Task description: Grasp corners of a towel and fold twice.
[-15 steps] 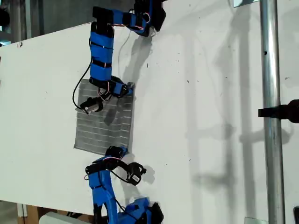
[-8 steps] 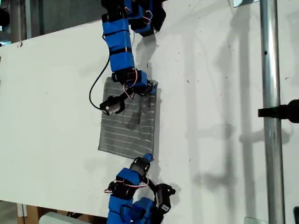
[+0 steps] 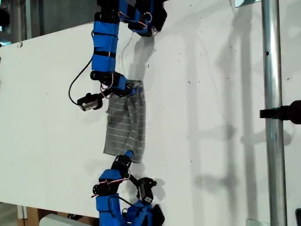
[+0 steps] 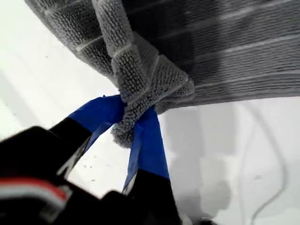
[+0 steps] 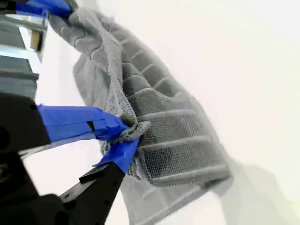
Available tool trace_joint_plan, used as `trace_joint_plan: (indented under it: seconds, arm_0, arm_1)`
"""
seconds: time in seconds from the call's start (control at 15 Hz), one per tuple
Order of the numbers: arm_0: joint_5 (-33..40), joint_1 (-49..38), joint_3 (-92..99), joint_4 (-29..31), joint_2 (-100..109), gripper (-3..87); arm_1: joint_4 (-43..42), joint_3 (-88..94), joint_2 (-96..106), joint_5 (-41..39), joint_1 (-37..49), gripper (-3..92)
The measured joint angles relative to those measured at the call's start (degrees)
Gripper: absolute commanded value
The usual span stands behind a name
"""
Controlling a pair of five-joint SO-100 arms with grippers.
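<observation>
Right at my first gripper [image 4: 129, 124]: the blue fingers [image 4: 147, 140] are pinched narrow on a bunched corner [image 4: 140, 79] of the towel [image 4: 225, 42]. The grey striped cloth is crumpled into a knot just past the tips and spreads out beyond it over the white table [image 4: 37, 84].

Over to my second gripper [image 5: 124, 133]: same story. Its fingers [image 5: 70, 122] are clamped tight on another corner [image 5: 136, 127], a small wad of pile squeezed between the tips. From there the towel runs away in a rumpled band, folded over on itself along its length, to the other pair of blue fingers at its far end.

In the exterior view, the towel hangs as a narrow strip with a lengthwise crease, stretched between the two arms. It sits about the middle of the table's width, a little towards the exterior view's left. One gripper holds its end towards the bottom of that view and the other holds the end towards the top. I can't tell from the wrist views which arm is which there.

Farther to the exterior view's right the table is plain white, and a metal pole [image 3: 273, 113] stands well apart from the cloth.
</observation>
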Motion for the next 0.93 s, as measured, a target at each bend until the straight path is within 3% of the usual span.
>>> trace_joint_plan:
  seconds: [0.2, 0.47, 0.67, 0.93]
  arm_0:
    - [12.2, -15.2, -10.8, 0.9, -11.6, -2.8]
    - [22.1, -22.4, -35.5, 9.9, -21.4, -2.8]
    - [22.4, -22.8, -39.8, 12.7, -21.4, -2.8]
    - [18.3, -21.1, -29.5, 9.5, -16.9, -2.8]
  arm_1:
    - [-3.6, 0.4, 0.0, -10.6, 15.6, -0.2]
    - [-0.4, -5.8, 4.7, -19.1, 25.8, -0.2]
    - [0.5, -6.9, 12.5, -21.0, 25.9, -0.2]
    - [-3.3, 2.5, 18.0, -18.9, 22.8, -0.2]
